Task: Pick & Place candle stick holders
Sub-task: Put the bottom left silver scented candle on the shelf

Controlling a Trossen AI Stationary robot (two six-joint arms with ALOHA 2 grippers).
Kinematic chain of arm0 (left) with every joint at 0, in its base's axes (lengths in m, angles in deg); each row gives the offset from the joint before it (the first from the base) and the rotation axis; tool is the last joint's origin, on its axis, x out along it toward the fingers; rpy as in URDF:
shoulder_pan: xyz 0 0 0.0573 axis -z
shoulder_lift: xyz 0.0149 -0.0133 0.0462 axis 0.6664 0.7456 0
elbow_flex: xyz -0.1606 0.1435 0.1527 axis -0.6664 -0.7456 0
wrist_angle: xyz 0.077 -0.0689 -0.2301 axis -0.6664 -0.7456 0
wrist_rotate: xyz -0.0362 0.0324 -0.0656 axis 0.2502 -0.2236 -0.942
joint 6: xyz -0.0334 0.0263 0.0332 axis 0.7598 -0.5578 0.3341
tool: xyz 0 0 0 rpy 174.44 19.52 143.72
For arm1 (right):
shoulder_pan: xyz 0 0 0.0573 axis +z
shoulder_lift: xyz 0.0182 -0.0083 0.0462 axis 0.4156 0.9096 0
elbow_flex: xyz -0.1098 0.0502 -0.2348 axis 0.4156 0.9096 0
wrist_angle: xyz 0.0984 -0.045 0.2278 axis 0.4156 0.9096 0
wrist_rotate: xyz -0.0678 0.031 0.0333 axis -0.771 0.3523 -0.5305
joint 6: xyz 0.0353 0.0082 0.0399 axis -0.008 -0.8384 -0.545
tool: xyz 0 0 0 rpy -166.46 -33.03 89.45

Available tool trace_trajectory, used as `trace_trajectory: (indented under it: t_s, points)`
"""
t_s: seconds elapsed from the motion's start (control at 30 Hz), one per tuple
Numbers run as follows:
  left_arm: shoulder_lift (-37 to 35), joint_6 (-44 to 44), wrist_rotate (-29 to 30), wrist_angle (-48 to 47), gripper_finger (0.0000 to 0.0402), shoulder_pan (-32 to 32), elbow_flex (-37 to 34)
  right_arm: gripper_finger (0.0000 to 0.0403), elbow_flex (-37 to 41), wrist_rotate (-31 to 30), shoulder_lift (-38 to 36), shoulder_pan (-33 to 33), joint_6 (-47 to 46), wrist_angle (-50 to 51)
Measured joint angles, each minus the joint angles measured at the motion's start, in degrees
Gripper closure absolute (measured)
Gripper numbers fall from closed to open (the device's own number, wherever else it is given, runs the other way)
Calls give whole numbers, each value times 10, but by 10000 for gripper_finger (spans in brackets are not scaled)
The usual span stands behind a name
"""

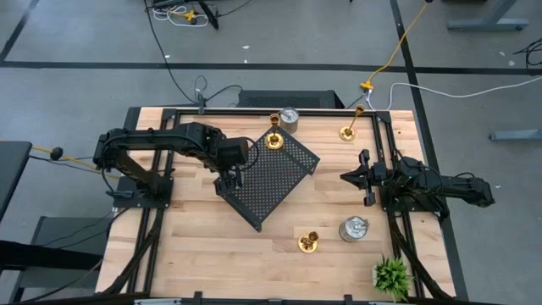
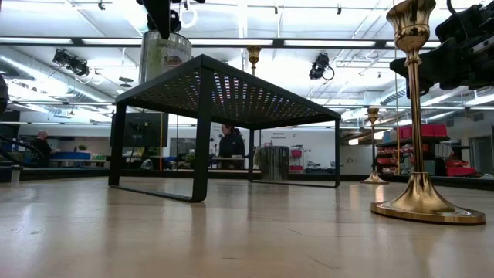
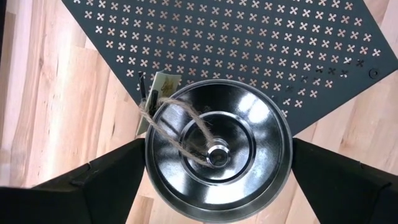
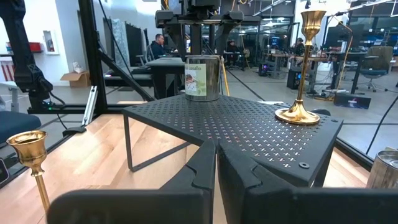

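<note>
The left pincer [image 1: 230, 176] is over the left corner of the big black perforated metal tray [image 1: 284, 182], which stands like a low stand on the wooden bench [image 1: 203, 246]. It is open around a squat silver metal candle holder [image 3: 217, 149] with a paper label and a twine tied at its middle. In the left wrist view the holder sits between the two dark fingers [image 3: 106, 186], which are open on both sides of it, and the tray's corner lies under it. In the low view the silver holder [image 2: 164, 54] is at the tray's near left corner; I cannot tell if it already touches the tray surface.

The right pincer [image 1: 354, 176] waits near the right edge of the bench, pointing to the tray. Its fingers [image 4: 205, 174] are clenched together with nothing between them.

One gold candle holder with a round base and a tall stem [image 1: 273, 138] stands on the far corner of the tray. A second silver holder [image 1: 290, 118] stands just beside that corner, at the far edge of the bench. Another gold holder [image 1: 348, 131] stands at the far right part of the bench, well apart from the tray. Near the front edge there are a gold holder [image 1: 308, 243] and a third silver holder [image 1: 353, 229], close to each other. A small green plant [image 1: 391, 275] is at the front right corner of the bench.
</note>
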Motion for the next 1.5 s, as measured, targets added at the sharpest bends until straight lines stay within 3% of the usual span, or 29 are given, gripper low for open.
trace_trajectory:
  t_s: [1.03, 1.5]
  points:
    - [0, -14, 20, -3, 7, 0, 1, 380, 0, 0, 0, 0, 0, 0]
    - [-1, -1, 24, -80, 7, 3, 85, 380, 0, 0, 0, 0, 0, 0]
